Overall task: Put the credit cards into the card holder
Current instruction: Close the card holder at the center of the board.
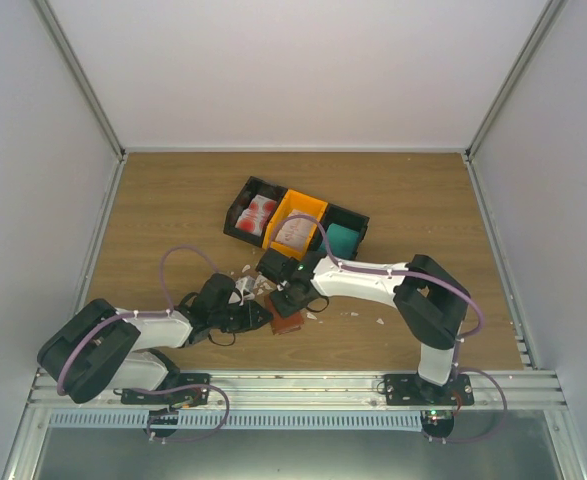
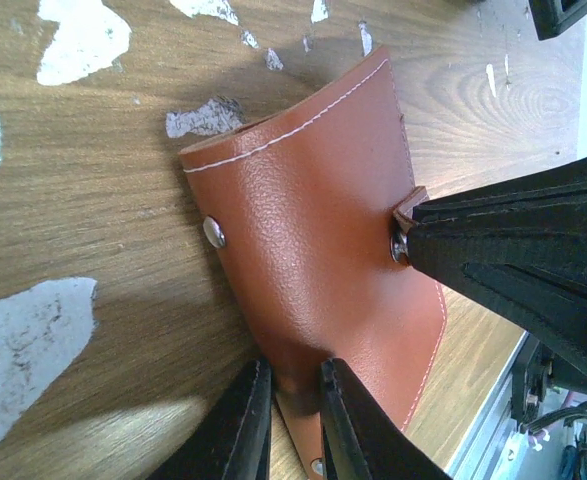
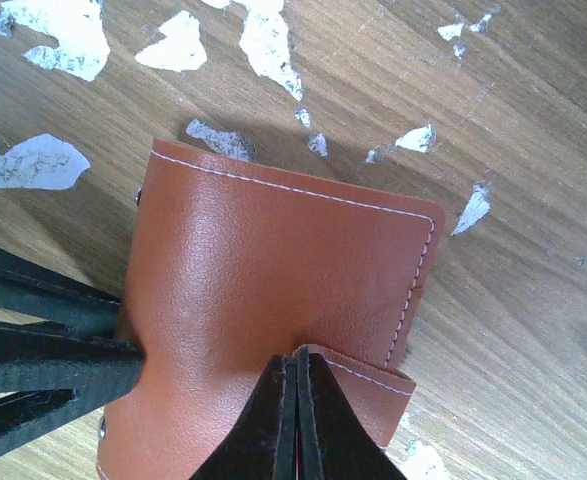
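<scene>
A: Where is the card holder (image 3: 273, 250)?
B: On the bench (image 1: 163, 200), close to the near edge and about midway along it. It is folded over, brown leather side up, with white stitching along its border.
A: And the left pincer (image 2: 293, 368)?
B: It meets the holder's edge on the left arm's side and pinches the leather, which sits between its two close-set fingers.
A: The right pincer (image 3: 298, 358)?
B: Pressed together, finger flat against finger. Its tips touch the small closure tab (image 3: 368, 378) by a metal snap (image 2: 398, 245); whether the tab is nipped between them I cannot tell.
A: The credit cards (image 1: 293, 232)?
B: Well apart from the holder, toward the bench's middle, in a row of three trays: white-and-red cards (image 1: 258, 213) in the left black tray (image 1: 245, 190), pinkish ones in the orange tray (image 1: 303, 198), teal cards (image 1: 343, 240) in the right black tray (image 1: 358, 215).
A: Anything else on the wood?
B: White scraps (image 3: 53, 40) — scattered around the holder, some just beside it.
</scene>
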Robot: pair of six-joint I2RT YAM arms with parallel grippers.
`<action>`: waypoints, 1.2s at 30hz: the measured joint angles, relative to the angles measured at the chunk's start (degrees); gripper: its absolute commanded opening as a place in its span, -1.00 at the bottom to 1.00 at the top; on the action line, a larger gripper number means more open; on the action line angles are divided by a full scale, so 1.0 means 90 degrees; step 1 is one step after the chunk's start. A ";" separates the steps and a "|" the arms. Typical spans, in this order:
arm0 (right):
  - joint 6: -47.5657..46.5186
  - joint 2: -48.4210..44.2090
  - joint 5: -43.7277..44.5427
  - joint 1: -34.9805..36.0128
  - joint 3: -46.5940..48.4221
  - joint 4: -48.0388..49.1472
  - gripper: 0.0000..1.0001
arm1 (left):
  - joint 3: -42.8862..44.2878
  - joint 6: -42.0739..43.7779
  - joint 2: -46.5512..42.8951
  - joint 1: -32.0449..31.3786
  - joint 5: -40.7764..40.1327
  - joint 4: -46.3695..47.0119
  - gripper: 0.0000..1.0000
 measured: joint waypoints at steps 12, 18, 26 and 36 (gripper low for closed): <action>0.0073 -0.0153 -0.0049 0.0000 -0.0374 0.0430 -0.99 | -0.0034 -0.0036 -0.0010 0.0000 -0.0007 0.0049 -0.67; 0.0080 -0.0197 -0.0068 0.0000 -0.0529 0.0597 -0.99 | -0.0034 -0.0039 -0.0010 0.0000 -0.0007 0.0049 -0.68; 0.0153 -0.0187 -0.0015 0.0024 -0.0551 0.0622 -0.99 | -0.0039 -0.0039 -0.0010 0.0000 -0.0010 0.0053 -0.68; 0.0155 -0.0180 0.0206 0.0153 -0.0571 0.0624 -0.99 | -0.0039 -0.0036 0.0036 0.0000 -0.0005 0.0092 -0.70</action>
